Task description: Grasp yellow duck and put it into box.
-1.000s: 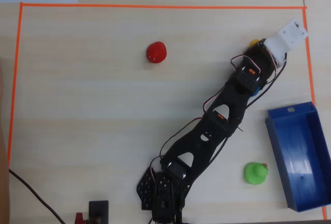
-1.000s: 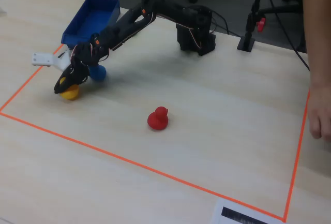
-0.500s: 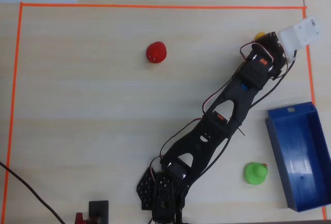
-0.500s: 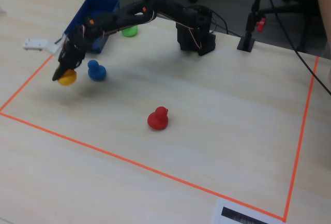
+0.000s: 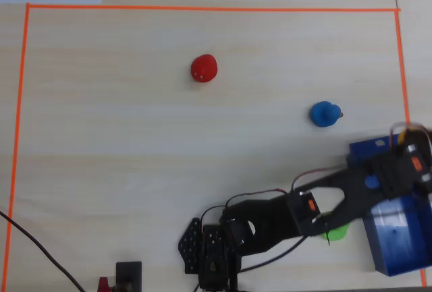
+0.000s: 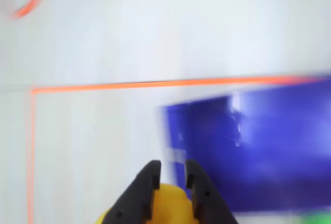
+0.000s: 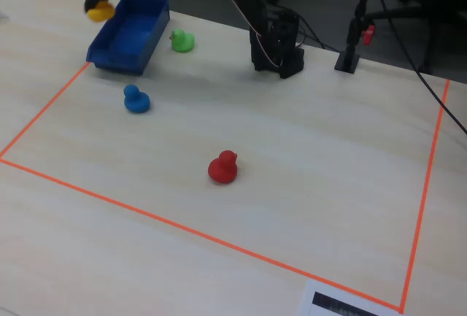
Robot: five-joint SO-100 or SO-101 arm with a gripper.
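Note:
My gripper is shut on the yellow duck, which sits between the black fingers at the bottom of the wrist view. In the fixed view the gripper holds the duck in the air at the far left corner of the blue box. In the wrist view, which is blurred, the box lies just right of the fingertips. In the overhead view the arm covers part of the box and hides most of the yellow duck.
A green duck stands right beside the box. A blue duck and a red duck stand on the table inside the orange tape border. The arm base stands at the back.

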